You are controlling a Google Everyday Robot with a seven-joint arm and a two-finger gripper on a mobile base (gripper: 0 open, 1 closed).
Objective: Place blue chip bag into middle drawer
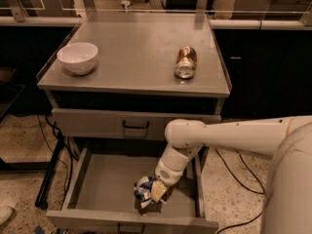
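Observation:
The blue chip bag [144,190], crinkled blue and white foil, is down inside the open middle drawer [105,182], near its front right part, resting on or just above the grey tray. My gripper [155,191] reaches down into the drawer from the right on the white arm [229,136], with its pale fingers closed on the bag's right side. Part of the bag is hidden behind the gripper.
A closed grey drawer front with a black handle [135,126] sits just above. On the cabinet top stand a white bowl [77,57] at the left and a copper-coloured can [185,62] lying on its side. Black cables [51,135] trail on the floor at the left.

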